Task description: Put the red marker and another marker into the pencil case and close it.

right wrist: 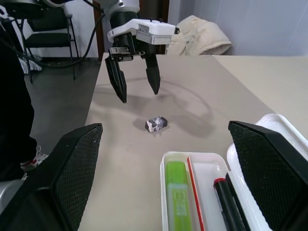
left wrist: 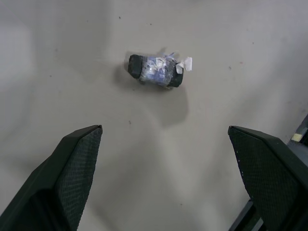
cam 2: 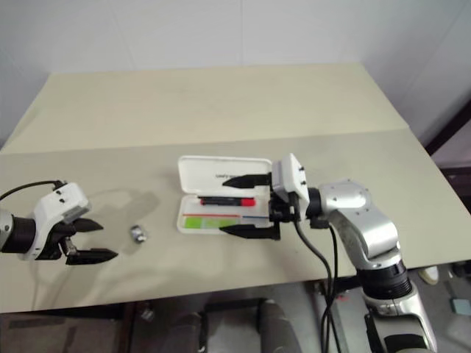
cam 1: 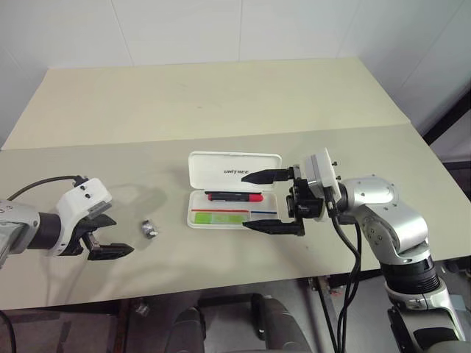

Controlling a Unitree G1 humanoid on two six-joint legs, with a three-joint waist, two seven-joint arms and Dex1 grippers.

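Observation:
The white pencil case (cam 1: 221, 166) lies open mid-table, its lid with dark lettering tipped back. In its tray the red marker (cam 1: 255, 197) lies along the far side. The other marker, a black one, lies beside it, and a light green item lies along the near side. My right gripper (cam 1: 243, 201) is open and points left. It hangs over the tray's right end, one finger over the lid and one past the near rim, holding nothing. My left gripper (cam 1: 124, 234) is open and empty, low over the table far to the left of the case.
A small crumpled wrapped object (cam 1: 150, 229) lies on the table between my left gripper and the case; it is also in the left wrist view (left wrist: 156, 70). The table's near edge runs just below both grippers. The beige tabletop (cam 1: 221, 95) stretches behind the case.

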